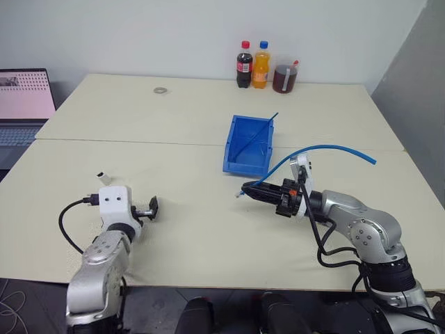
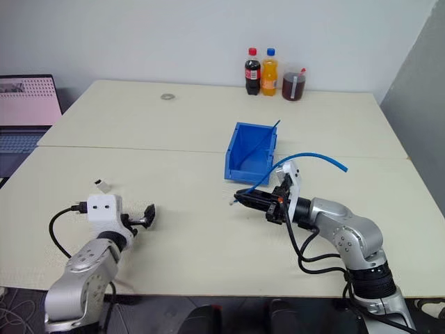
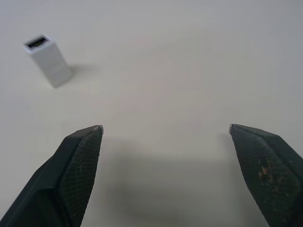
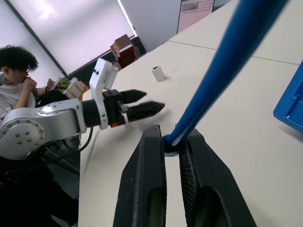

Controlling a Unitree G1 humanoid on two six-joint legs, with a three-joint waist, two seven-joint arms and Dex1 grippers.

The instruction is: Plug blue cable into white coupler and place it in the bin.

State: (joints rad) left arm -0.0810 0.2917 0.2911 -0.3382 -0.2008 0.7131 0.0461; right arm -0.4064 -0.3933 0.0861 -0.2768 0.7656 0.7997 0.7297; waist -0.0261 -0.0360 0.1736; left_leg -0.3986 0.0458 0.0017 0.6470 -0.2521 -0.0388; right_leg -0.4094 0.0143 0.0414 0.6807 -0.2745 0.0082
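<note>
The white coupler (image 1: 103, 177) stands alone on the table at the left, its dark opening facing up (image 3: 47, 59). My left gripper (image 3: 165, 128) hovers open just above the table, to the right of the coupler and apart from it, with nothing between its fingers. My right gripper (image 1: 247, 191) points left over the table's middle, shut on the blue cable (image 1: 327, 147) close to one plug end. The cable arcs up and away to the right with its far end free. The blue bin (image 1: 233, 142) sits just behind the right gripper, a thin blue rod (image 1: 261, 129) leaning across it.
Two soda bottles (image 1: 244, 64) and a cup of dark drink (image 1: 285, 78) stand at the table's far edge. A small ring (image 1: 160, 90) lies far back left. A laptop (image 1: 24, 97) sits off the left side. A seated person (image 4: 16, 71) is beyond the table.
</note>
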